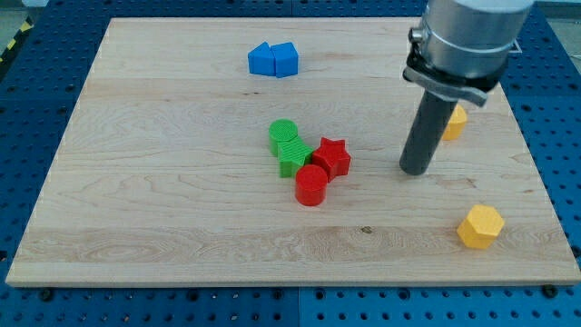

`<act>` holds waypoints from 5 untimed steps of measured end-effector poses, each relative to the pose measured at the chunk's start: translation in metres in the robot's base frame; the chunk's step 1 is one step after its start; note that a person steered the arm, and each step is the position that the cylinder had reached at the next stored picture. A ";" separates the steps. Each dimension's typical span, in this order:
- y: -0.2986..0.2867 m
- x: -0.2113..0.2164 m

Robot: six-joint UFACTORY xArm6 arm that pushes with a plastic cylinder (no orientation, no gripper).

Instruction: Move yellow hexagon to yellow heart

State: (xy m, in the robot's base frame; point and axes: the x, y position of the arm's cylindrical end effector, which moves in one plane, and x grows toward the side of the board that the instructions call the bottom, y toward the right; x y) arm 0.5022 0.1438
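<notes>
The yellow hexagon (479, 226) lies near the board's lower right corner. A second yellow block, the yellow heart (455, 122), sits at the view's right and is partly hidden behind my rod. My tip (416, 170) rests on the board just left of and below the heart, and well up and left of the hexagon. It touches neither block that I can see.
Two blue blocks (272, 60) touch each other near the view's top centre. In the middle, a green cylinder (284, 136), another green block (292, 160), a red star (332, 157) and a red cylinder (310, 185) are clustered together. The wooden board (136, 200) lies on a blue perforated table.
</notes>
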 end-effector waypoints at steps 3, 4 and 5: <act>0.018 0.116; 0.034 0.116; 0.056 0.115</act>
State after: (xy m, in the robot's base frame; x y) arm 0.6177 0.1997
